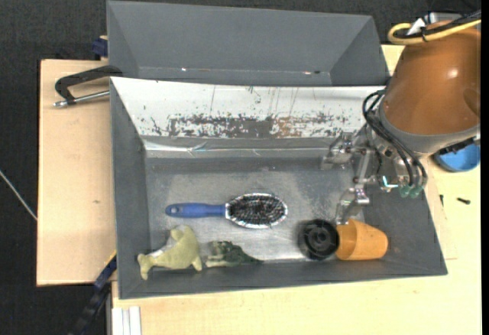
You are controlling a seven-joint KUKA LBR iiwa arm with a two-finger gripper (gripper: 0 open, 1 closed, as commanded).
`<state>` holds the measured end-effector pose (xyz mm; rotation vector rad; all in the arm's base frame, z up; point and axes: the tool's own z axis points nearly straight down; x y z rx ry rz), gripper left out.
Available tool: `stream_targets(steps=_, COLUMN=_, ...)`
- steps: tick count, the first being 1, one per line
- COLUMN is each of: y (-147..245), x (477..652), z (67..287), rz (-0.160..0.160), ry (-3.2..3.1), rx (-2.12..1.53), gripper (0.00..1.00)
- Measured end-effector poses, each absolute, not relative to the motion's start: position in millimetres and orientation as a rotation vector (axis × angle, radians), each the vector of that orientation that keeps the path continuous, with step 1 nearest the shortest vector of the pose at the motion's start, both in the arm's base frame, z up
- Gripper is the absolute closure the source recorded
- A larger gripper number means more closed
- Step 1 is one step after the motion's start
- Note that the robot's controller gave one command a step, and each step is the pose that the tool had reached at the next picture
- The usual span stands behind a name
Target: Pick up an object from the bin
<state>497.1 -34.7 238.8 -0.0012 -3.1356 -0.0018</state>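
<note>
Status: my fingers (350, 205) are spread, nothing between them, at the right side of the bin (130, 196). Orange cup (368, 242) with black lid (318, 239) lies tipped over just beside them, by the front wall. Blue-handled hairbrush (229, 211) is well apart.

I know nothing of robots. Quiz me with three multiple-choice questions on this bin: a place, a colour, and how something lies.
1. Where in the bin is the gripper? A front left corner; B right side, by the orange cup; C rear left corner.
2. The hairbrush handle is: A red; B blue; C green.
3. The hairbrush lies: A flat, bristles up; B on its edge; C upright on its handle.
Answers: B, the gripper is right next to the cup at the right; B, the handle is plainly blue; A, the dark bristles face the camera.
</note>
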Motion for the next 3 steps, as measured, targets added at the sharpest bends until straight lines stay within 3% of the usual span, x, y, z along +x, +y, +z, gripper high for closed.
stream_targets(steps=1, y=-4, x=492.6, z=81, rz=-0.004, ry=-3.111, rx=0.394, gripper=0.00)
stream_targets(steps=2, y=11, x=534.1, z=74, rz=-0.002, ry=-3.131, rx=0.319, gripper=0.00)
stream_targets(steps=3, y=71, x=500.7, z=74, rz=-0.001, ry=-3.130, rx=0.388, gripper=0.00)
